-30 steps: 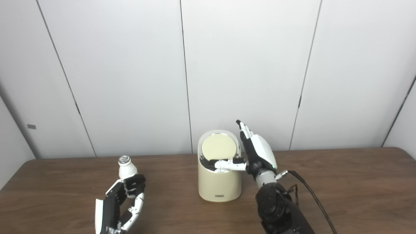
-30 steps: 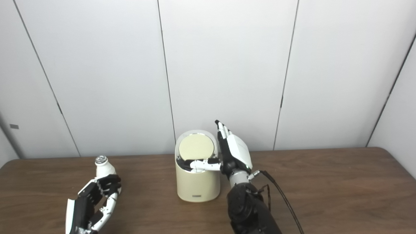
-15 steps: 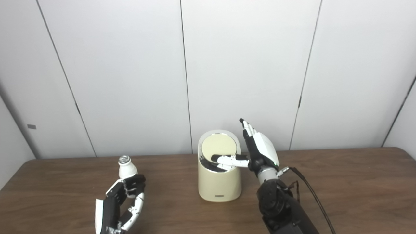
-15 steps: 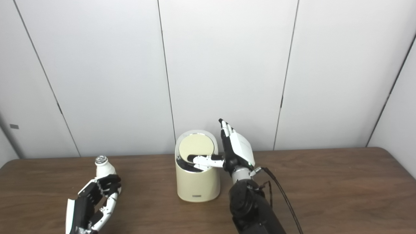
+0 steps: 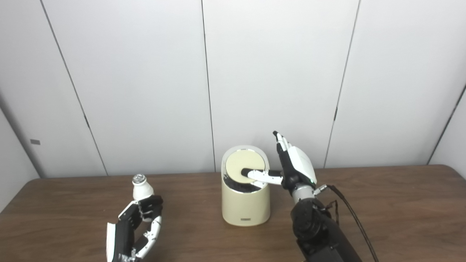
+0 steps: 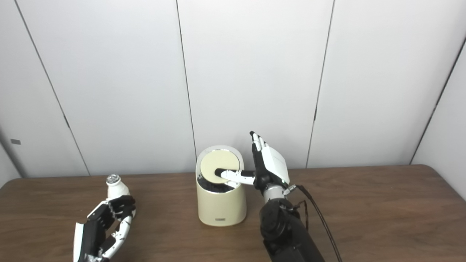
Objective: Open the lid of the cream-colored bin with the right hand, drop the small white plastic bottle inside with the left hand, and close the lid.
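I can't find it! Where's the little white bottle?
The small white plastic bottle stands on the table's left side, held in the left hand, well left of the cream-colored bin.

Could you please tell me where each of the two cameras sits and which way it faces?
Left eye view: on the head, looking forward and down at the table and the white wall; both arms rise from the bottom edge, the left robot hand at the bottle, the right robot hand at the bin.
Right eye view: beside it, a little to the right, facing the same way; the same arms and hands show.
Shared: the bin with its closed lid, the bottle, both hands, all placed further left in the right eye view.
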Controlling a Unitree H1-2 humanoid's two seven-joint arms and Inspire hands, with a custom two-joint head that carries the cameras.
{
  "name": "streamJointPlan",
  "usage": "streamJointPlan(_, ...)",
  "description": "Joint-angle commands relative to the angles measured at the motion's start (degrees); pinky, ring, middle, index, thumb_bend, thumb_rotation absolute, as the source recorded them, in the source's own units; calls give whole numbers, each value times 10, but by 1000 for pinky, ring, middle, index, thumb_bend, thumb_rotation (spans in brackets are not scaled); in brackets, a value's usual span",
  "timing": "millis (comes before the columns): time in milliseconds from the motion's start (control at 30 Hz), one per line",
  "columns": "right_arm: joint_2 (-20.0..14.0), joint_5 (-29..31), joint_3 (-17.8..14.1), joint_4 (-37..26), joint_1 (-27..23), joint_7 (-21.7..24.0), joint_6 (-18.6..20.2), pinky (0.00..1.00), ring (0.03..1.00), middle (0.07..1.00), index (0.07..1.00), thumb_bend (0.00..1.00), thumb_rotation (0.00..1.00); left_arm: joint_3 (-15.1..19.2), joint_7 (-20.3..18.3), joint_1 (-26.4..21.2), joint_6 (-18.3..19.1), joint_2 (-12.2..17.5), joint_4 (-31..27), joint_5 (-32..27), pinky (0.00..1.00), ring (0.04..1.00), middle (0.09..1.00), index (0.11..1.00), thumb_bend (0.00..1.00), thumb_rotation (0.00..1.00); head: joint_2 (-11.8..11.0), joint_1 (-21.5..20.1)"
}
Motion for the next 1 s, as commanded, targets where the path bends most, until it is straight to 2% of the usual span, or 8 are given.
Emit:
streamJointPlan(0, -2, -11, -1, -13, -40, -14, -1, 940, 988, 999, 1000, 837, 543, -3, 3, 17, -6, -2, 35, 8, 546, 611, 634, 621, 253, 143, 0, 0)
streamJointPlan(133, -1, -11, 0, -12, -43, -22, -1, 894, 972, 989, 992, 926, 395, -4, 4, 16, -6, -3, 34, 10, 541, 611, 636, 621, 243, 150, 1, 1)
streamJointPlan(233, -2, -16, 6, -16, -44, -23, 1, 932, 979, 989, 995, 973, 308, -4, 0, 16, -3, -5, 33, 2, 547, 616, 641, 622, 255, 161, 1, 1)
streamJointPlan(333, -8, -27, 17, -21, -45, -21, 6, 960, 983, 993, 1000, 982, 232, -5, 1, 16, -1, -7, 32, 4, 548, 616, 640, 624, 257, 154, 2, 1)
streamJointPlan(667, -20, -58, 43, -29, -48, -15, 17, 896, 960, 983, 992, 986, 8, -5, 1, 14, -3, -9, 33, 2, 545, 615, 639, 623, 250, 148, 1, 2)
streamJointPlan(833, -17, -50, 37, -35, -46, -13, 14, 890, 953, 977, 982, 944, 44, -5, -2, 14, 0, -9, 32, -2, 547, 618, 643, 627, 248, 134, 0, 2)
streamJointPlan(867, -14, -42, 32, -37, -45, -12, 13, 901, 959, 980, 985, 926, 95, -5, -1, 14, -1, -9, 33, -2, 547, 618, 643, 627, 248, 135, 0, 2)
streamJointPlan(967, -10, -19, 19, -49, -40, 1, 15, 916, 968, 985, 987, 879, 388, -5, -1, 13, -5, -9, 35, -3, 545, 617, 640, 625, 248, 136, 0, 1)
